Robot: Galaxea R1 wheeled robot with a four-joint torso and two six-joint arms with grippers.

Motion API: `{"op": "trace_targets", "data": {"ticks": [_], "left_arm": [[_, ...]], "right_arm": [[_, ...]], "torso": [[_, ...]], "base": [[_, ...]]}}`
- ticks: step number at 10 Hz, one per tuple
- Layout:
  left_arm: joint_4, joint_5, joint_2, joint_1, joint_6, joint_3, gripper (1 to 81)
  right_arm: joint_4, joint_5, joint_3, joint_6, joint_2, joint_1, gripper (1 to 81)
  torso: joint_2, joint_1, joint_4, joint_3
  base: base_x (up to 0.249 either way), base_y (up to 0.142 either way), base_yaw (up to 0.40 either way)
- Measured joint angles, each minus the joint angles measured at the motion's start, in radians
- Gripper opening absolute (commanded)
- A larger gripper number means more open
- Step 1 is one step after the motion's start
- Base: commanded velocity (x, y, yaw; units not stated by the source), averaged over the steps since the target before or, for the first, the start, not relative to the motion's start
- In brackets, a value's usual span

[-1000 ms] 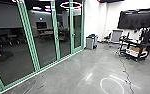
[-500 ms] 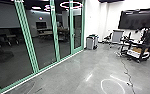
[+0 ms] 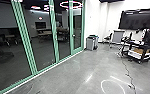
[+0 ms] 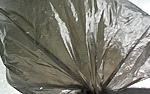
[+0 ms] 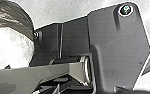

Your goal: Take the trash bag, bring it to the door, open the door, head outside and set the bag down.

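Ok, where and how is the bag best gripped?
Best by the gathered neck of the bag, coming in from the neck's end, opposite the spread film. The folds draw together there into a narrow bunch, likely a firmer hold than the loose sides.

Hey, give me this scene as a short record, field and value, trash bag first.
trash bag: dark, see-through plastic, folds gathered toward one point
glass wall: green frames, along the robot's left
gray bin: on the floor, near the glass wall's far end
person: at the black cart, robot's right
cable: dark, trailing across the floor
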Motion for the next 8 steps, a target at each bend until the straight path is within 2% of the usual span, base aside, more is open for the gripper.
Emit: {"op": "trace_targets", "data": {"ticks": [8], "left_arm": [[0.000,-0.002,0.004,0.000,0.000,0.000,1.0]], "right_arm": [[0.000,-0.001,0.000,0.000,-0.003,0.000,81.1]], "torso": [[0.000,0.001,0.000,0.000]], "base": [[0.157,-0.067,0.000]]}}
